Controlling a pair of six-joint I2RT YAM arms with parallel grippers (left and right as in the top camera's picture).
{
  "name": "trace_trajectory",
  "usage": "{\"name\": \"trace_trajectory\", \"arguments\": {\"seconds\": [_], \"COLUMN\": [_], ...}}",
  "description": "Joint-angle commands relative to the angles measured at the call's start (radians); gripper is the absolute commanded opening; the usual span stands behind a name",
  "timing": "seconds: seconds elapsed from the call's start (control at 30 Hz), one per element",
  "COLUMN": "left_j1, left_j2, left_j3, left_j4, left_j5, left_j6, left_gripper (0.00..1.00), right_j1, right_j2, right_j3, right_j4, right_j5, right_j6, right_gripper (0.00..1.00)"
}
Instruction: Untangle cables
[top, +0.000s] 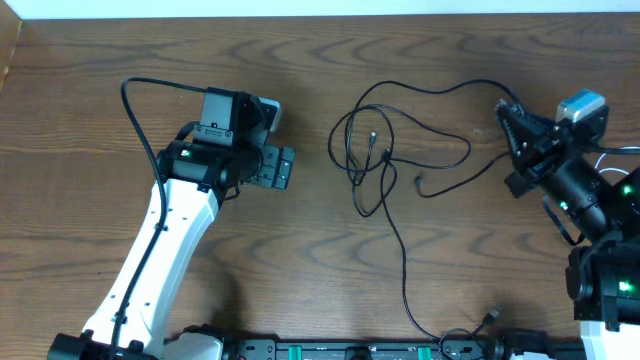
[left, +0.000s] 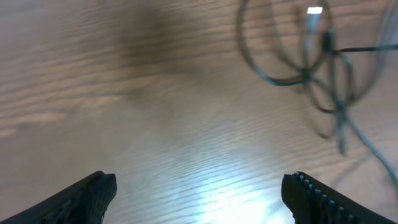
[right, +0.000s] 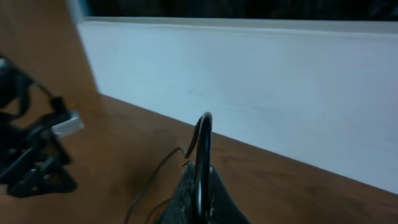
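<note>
Right hand (right: 200, 180) clamps black cable (right: 204, 127); left hand (left: 200, 194) gapes empty. If I pull, tangle (left: 311, 74) ahead of left hand may cinch.

Left arm (top: 165, 235): white shell, black wrist block (top: 225, 125), green LED (top: 186, 153) beside that block, thick black cable (top: 135, 105) looping off it. Left pincer (left: 199, 199): black fingers (left: 314, 196), ribbed edge. Right arm (top: 590, 205): black, green LEDs (top: 626, 190), silver camera (top: 582, 105), white lower shell (top: 610, 305).
</note>
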Motion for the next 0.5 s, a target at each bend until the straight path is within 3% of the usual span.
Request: {"name": "trace_trajectory", "arguments": {"seconds": [0.0, 0.1, 0.3, 0.47], "left_j1": [0.005, 0.004, -0.025, -0.090], "left_j2": [-0.051, -0.087, -0.114, -0.102], "left_j3": [0.022, 0.022, 0.022, 0.022], "left_j4": [0.032, 0.078, 0.169, 0.184], "left_j5": [0.301, 0.399, 0.454, 0.484], "left_j6": [0.205, 0.275, 0.319, 0.474], "left_gripper": [0.90, 0.90, 0.90, 0.90], "right_j1": [0.000, 0.000, 0.027, 0.092], "right_j2": [-0.005, -0.006, -0.006, -0.006], "right_j3": [0.009, 0.009, 0.009, 0.009], "right_j4": [0.003, 0.007, 0.008, 0.016], "right_j5": [-0.082, -0.114, -0.201, -0.246], "right_j6": [0.033, 0.041, 0.043, 0.043], "right_gripper": [0.01, 0.01, 0.01, 0.01]}}
